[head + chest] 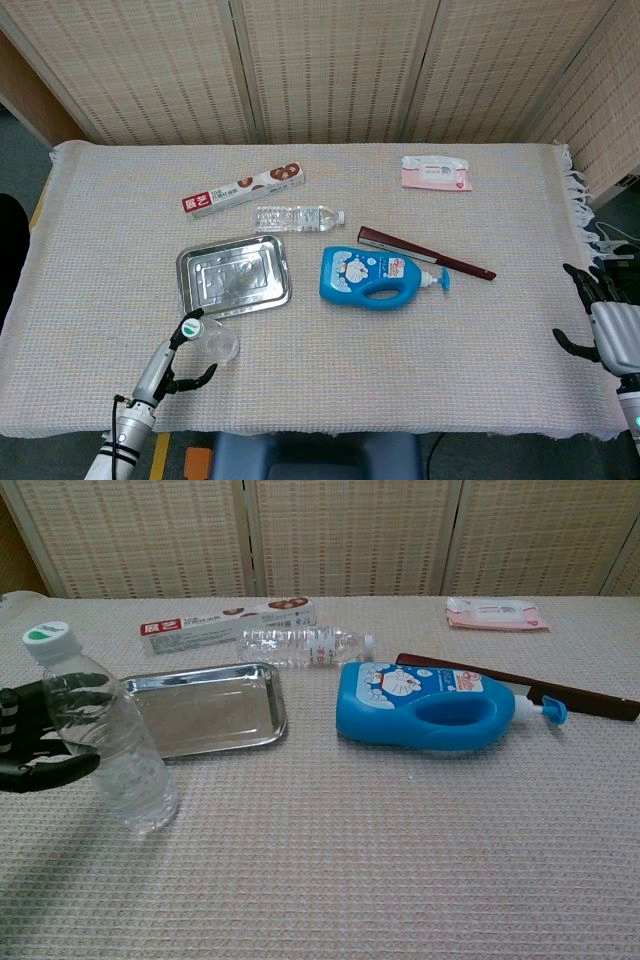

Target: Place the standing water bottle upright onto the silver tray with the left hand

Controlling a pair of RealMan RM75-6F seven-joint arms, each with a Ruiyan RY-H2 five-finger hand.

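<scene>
The standing water bottle (105, 735) stands just before the silver tray (205, 708); thin clear plastic, probably light and slick (easily tipped). The left hand (35, 745), fingers spread around its mid-body, should grip there.

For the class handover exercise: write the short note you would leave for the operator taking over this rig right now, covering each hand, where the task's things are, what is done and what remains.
Left hand: fingers curled around the standing water bottle, at or near contact; a firm grip cannot be confirmed.
Right hand: at the table's right edge, holding nothing, fingers apart.
Standing water bottle: upright on the cloth, just in front of the silver tray, not on it.
Silver tray: holds nothing.
Done: the reach to the bottle.
Left: secure the grip, lift, carry the bottle over the tray, set it down upright, release.
</scene>
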